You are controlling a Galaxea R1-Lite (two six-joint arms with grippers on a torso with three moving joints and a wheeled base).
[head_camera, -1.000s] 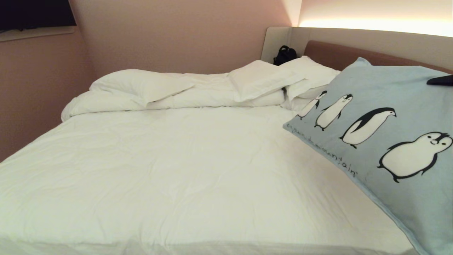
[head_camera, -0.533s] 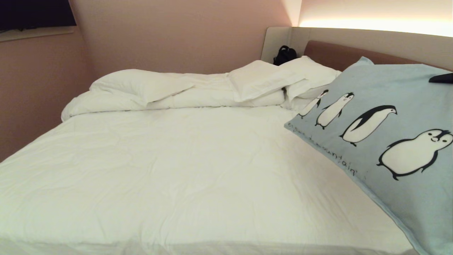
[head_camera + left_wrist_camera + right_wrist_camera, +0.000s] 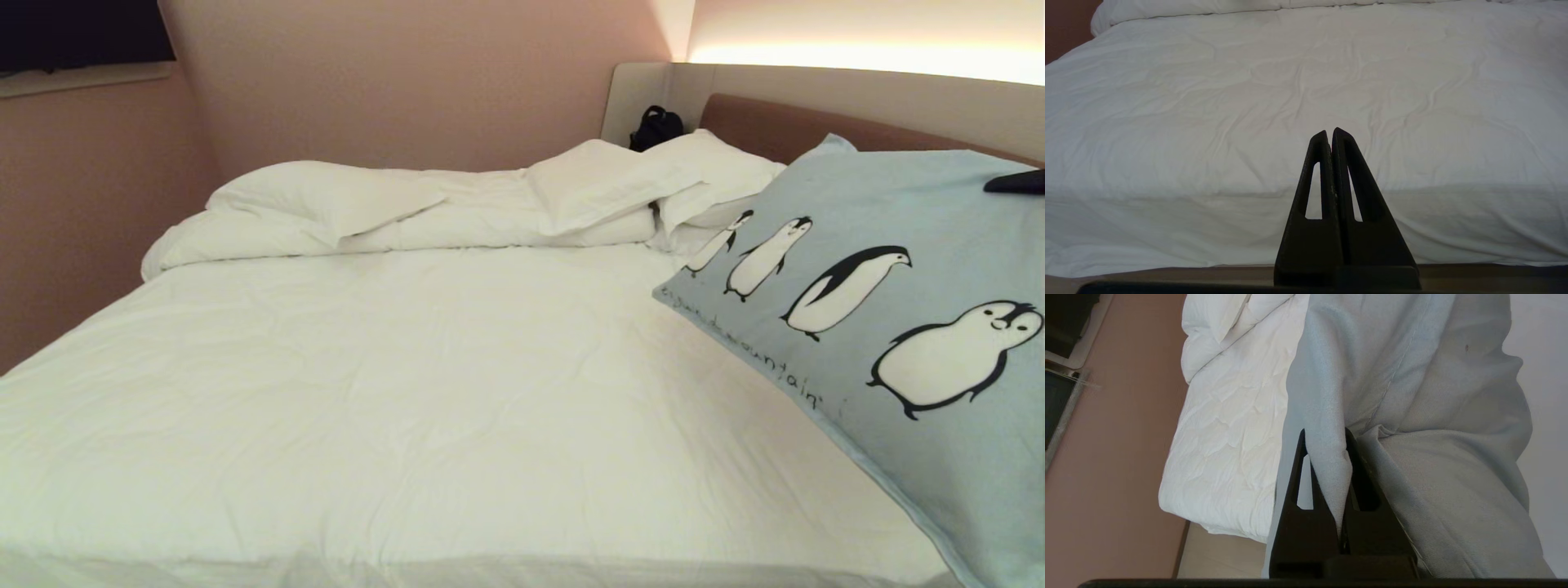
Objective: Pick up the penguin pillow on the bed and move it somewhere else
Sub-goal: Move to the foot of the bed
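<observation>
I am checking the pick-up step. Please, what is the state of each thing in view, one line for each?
penguin pillow: lifted and tilted at the bed's right side, its flange pinched.
right gripper: shut on the pillow's flange.
left gripper: shut, empty, at the bed's near edge.
bed: sheet wrinkled.
duvet: bunched along the far side.
white pillows: lying by the headboard.

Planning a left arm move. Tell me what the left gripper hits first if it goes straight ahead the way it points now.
Probably the bed. The left gripper, shut and empty, points level at its white-covered front edge, with nothing visible between; the gap cannot be judged.
</observation>
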